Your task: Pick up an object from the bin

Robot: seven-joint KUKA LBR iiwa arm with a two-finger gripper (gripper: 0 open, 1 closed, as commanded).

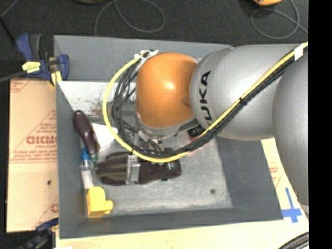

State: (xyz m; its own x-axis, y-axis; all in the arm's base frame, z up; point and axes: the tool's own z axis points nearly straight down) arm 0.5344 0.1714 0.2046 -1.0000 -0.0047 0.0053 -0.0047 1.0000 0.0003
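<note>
My gripper point(151, 140) is low in the bin's middle, its body mostly under the arm's orange cover. Right below it lies a dark brown, flat, elongated thing point(155, 171) with a silvery band point(133, 169) across it, stretched left to right on the bin floor. Whether the gripper touches it is hidden. To the left a dark maroon tool handle point(85, 131) lies slanted along the left wall. A white sheet-like piece point(105, 135) lies between that handle and the gripper.
A yellow block point(98, 202) sits in the bin's front left corner. A clear and blue small item point(85, 165) lies along the left wall above it. The bin floor to the right and front is bare grey. The arm covers the back right.
</note>
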